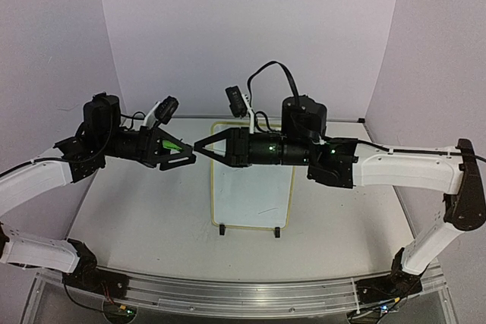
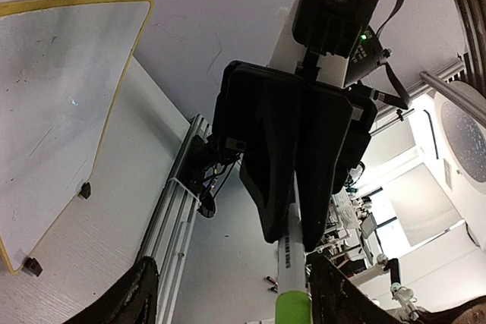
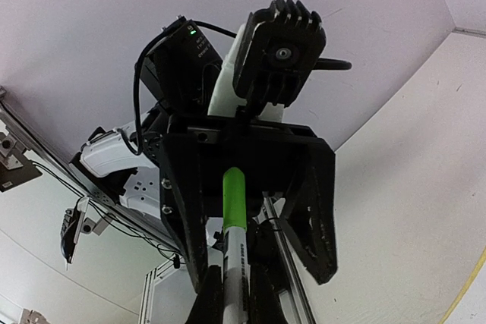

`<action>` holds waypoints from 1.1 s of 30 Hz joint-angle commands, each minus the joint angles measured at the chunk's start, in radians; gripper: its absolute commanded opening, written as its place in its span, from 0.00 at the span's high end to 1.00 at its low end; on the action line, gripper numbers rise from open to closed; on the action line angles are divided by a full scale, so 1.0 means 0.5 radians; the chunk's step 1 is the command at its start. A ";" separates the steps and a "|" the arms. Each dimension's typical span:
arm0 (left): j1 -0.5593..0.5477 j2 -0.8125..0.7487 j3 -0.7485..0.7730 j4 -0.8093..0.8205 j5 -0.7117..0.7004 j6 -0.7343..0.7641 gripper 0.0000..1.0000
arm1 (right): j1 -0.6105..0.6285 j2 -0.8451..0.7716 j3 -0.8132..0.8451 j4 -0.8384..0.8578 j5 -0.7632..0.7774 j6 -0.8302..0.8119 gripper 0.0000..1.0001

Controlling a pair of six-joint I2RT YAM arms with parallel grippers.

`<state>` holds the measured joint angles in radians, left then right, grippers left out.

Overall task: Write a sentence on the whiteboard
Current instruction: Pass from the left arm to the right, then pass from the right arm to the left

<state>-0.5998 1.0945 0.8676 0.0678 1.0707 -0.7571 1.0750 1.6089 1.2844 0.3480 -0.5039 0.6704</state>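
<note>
The whiteboard (image 1: 250, 184) stands upright on the table behind both grippers, yellow-framed and nearly blank with only faint marks. No green sentence shows on it. It also shows in the left wrist view (image 2: 61, 104). My right gripper (image 1: 200, 147) is shut on the white body of a marker (image 3: 235, 263), held in the air. The marker's green cap (image 3: 234, 199) points into my left gripper (image 1: 184, 154). The left gripper (image 2: 231, 267) is open, its fingers wide on both sides of the cap (image 2: 293, 309). The right gripper's own view (image 3: 234, 269) shows its fingers pinching the barrel.
The board's two black clip feet (image 1: 222, 229) face the near edge. An aluminium rail (image 1: 243, 294) runs along the table front between the arm bases. Lilac walls close in the back and both sides.
</note>
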 commanded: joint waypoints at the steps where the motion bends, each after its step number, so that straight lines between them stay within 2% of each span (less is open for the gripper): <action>1: -0.003 -0.068 0.118 -0.100 -0.053 0.124 0.27 | 0.013 -0.138 -0.044 0.139 0.092 -0.006 1.00; 6: -0.002 -0.110 0.121 -0.049 -0.070 0.110 0.17 | 0.011 -0.172 -0.087 0.139 0.109 0.000 1.00; 10: 0.004 -0.141 0.123 -0.039 -0.090 0.109 0.17 | 0.011 -0.200 -0.111 0.139 0.116 -0.001 1.00; 16: 0.015 -0.165 0.124 0.032 -0.092 0.056 0.37 | 0.008 -0.227 -0.156 0.139 0.139 0.004 1.00; 21: 0.018 -0.173 0.107 0.085 -0.093 0.017 0.48 | 0.009 -0.229 -0.166 0.136 0.133 0.010 1.00; 33: 0.017 -0.151 0.086 0.111 -0.112 -0.004 0.93 | 0.009 -0.185 -0.099 0.065 0.003 0.008 1.00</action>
<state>-0.5945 1.0316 0.8829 0.0828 1.0251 -0.7618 1.0780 1.5295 1.2072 0.3725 -0.4599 0.6735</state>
